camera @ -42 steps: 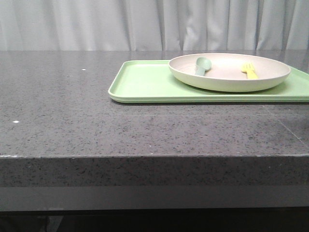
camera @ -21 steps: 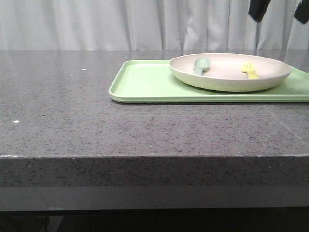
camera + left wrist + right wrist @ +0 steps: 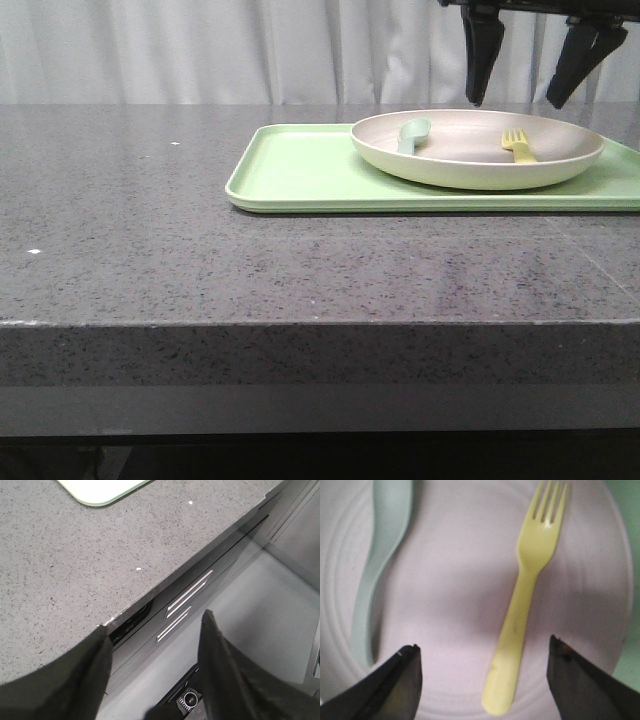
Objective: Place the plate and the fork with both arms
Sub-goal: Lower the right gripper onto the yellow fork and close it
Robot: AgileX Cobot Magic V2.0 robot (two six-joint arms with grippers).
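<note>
Two utensils lie in the plate (image 3: 478, 148): the fork (image 3: 517, 147) toward its right side and a grey-green spoon (image 3: 413, 134) toward its left, and the plate itself sits on a light-green tray (image 3: 300, 170) at the far right of the dark speckled surface (image 3: 150, 250). I have the right hand (image 3: 527, 65) hanging above the plate with its fingers spread wide, and in the right wrist view the fork's handle runs up between them, so the opening straddles it. I judge that alignment is deliberate: from here a straight descent should bring the pads to either side of the handle. The fork lies flat on the shallow dish, so I expect a low, careful pinch will be needed, and the spoon is well apart from it, which leaves room. The left hand (image 3: 155, 680) is out of the front view; its wrist camera shows spread fingers holding nothing, out past the near edge of the surface, with only a corner of the tray visible. I read it as waiting for the plate.
</note>
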